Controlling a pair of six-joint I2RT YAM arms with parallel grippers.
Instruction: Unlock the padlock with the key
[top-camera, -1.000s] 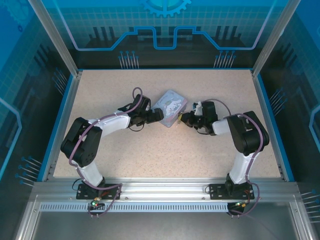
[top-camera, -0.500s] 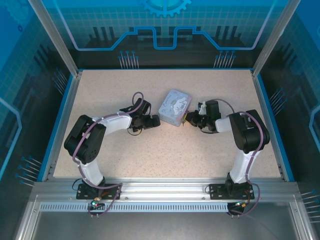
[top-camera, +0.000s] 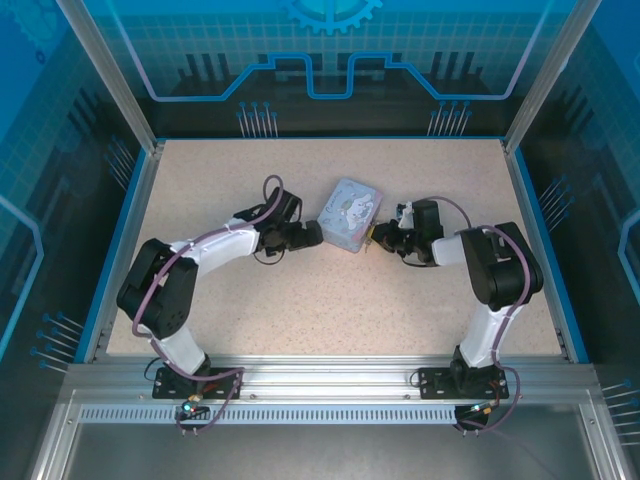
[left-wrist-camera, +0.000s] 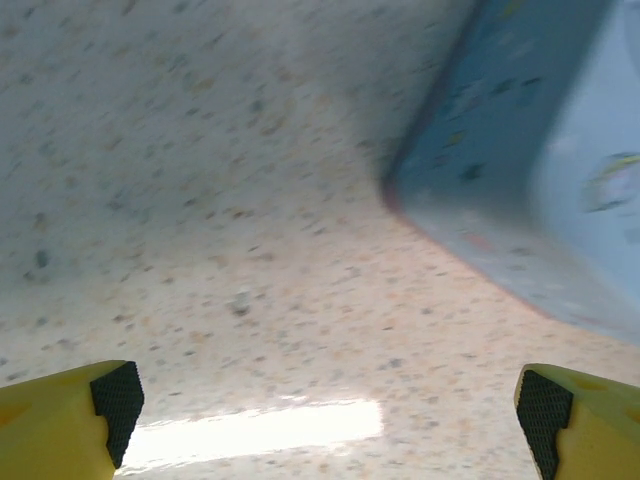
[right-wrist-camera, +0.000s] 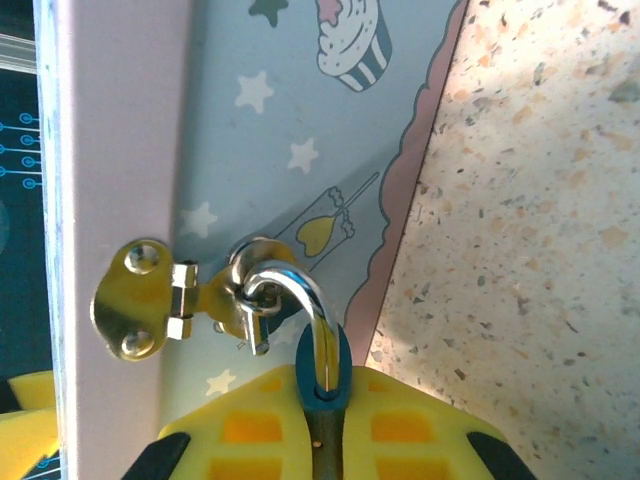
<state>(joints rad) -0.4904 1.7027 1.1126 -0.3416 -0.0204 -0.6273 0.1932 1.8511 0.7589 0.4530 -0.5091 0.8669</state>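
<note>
– Why is the padlock pinched by the right gripper?
– Presumably so that it is steadied for the key. It is hooked through the hasp on the pale blue tin, and it is clamped between almost closed fingers.
– And the left gripper?
– Its jaws are spread wide and nothing is held. It is set just beside the tin's opposite side, probably so the tin can be braced.

Robot lab cell: alu frame, blue tech-print walls, speckled table.
</note>
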